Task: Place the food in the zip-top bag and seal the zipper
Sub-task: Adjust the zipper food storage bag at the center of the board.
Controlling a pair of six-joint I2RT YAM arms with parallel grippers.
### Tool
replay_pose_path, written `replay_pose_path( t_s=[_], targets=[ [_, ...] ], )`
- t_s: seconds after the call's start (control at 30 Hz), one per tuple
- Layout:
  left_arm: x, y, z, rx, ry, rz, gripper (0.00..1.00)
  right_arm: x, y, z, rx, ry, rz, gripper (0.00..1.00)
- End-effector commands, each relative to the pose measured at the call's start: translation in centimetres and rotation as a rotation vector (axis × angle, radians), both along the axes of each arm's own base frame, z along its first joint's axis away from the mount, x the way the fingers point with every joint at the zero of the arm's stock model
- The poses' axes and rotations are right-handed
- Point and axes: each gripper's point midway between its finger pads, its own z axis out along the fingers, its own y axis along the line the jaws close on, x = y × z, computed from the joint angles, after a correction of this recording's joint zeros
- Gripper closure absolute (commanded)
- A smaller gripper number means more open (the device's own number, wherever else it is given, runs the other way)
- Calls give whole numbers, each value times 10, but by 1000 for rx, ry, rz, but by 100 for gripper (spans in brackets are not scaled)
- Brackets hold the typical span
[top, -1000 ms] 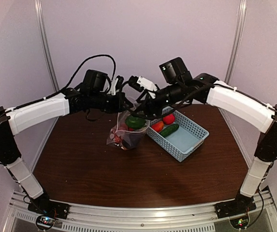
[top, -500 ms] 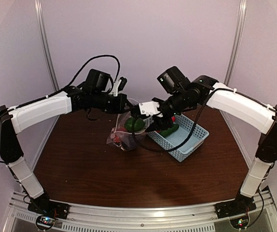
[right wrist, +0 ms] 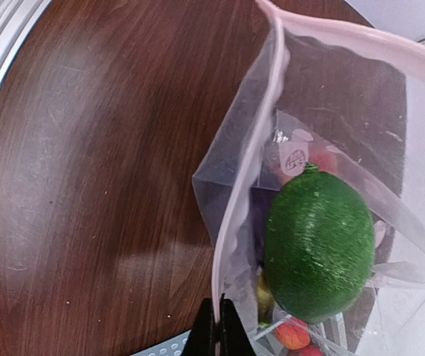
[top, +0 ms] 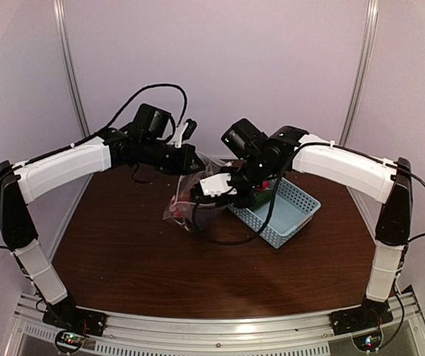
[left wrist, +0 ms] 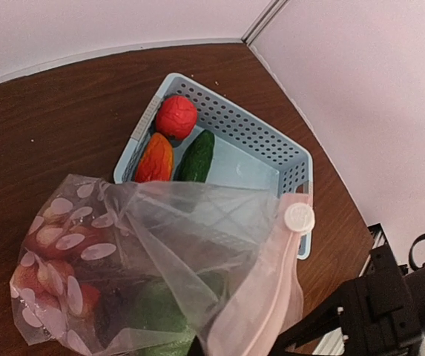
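The zip-top bag [top: 187, 212] hangs at mid-table, clear with pale spots [left wrist: 71, 245]. Inside it lie red pieces [left wrist: 41, 274] and a round green pepper [right wrist: 317, 245]. Its pale pink zipper [left wrist: 271, 289] runs along the mouth and ends in a white round tab [left wrist: 299, 218]. My left gripper [top: 190, 157] is shut on the bag's far upper edge, its fingers almost out of its own view [left wrist: 196, 348]. My right gripper [right wrist: 218, 330] is shut on the zipper strip [right wrist: 236, 200] at the near side of the mouth [top: 199, 191]. More food, a red tomato [left wrist: 176, 116], an orange-red piece [left wrist: 154, 157] and a green cucumber [left wrist: 196, 155], lies in the basket.
The light blue slotted basket [top: 290, 215] stands right of the bag, touching or nearly touching it. Brown tabletop [top: 160, 267] lies in front. Pale walls close the back and both sides. My right arm's black wrist [left wrist: 390, 311] shows in the left wrist view.
My right gripper came down from above the bag to its mouth edge and closed on the zipper strip. The green pepper stayed in the bag. The left arm barely moved.
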Motion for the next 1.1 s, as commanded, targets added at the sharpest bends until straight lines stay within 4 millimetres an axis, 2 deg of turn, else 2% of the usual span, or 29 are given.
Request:
replay_pose_path(
  t_s=[0.0,0.07,0.1,0.17,0.2,0.23,0.27,0.3,0.37,0.57,0.6,0.7,0.73,0.83,0.9,0.97,1.03,1.07],
  targets=[
    [4,8,22,80,-69,-8,100,3,18,77,150,-143,-17,100],
    [15,21,25,161,-134,36,100,-1,26,106,251,-166,-4,100],
    [23,27,21,204,-160,69,100,-1,31,110,273,-161,-5,100],
    [38,44,5,314,-143,124,100,2,38,101,261,-141,-1,100],
    [43,52,8,367,-117,153,100,8,41,96,252,-146,-12,100],
    [43,49,12,398,-107,121,100,12,43,95,252,-155,-25,100],
    [43,48,28,404,-143,103,100,15,46,96,261,-157,-34,100],
    [47,55,36,433,-181,133,100,17,48,98,277,-160,-38,100],
    [54,69,37,484,-217,178,100,17,54,101,307,-154,-39,100],
    [55,75,65,479,-304,187,100,29,60,128,400,-188,-111,100],
    [56,76,62,480,-309,194,100,31,60,129,406,-192,-116,100],
    [53,58,32,463,-266,95,100,31,63,130,419,-165,-135,100],
    [54,58,20,490,-236,95,100,32,62,130,427,-155,-142,100],
    [57,70,0,570,-194,136,98,27,62,107,385,-119,-127,100],
    [55,73,0,569,-198,141,98,26,60,94,362,-93,-142,100],
    [53,74,6,559,-213,142,100,22,56,88,344,-73,-145,99],
    [52,76,18,547,-244,144,100,16,52,97,359,-57,-141,95],
    [52,78,25,547,-262,154,100,13,50,105,375,-46,-145,90]
  ],
)
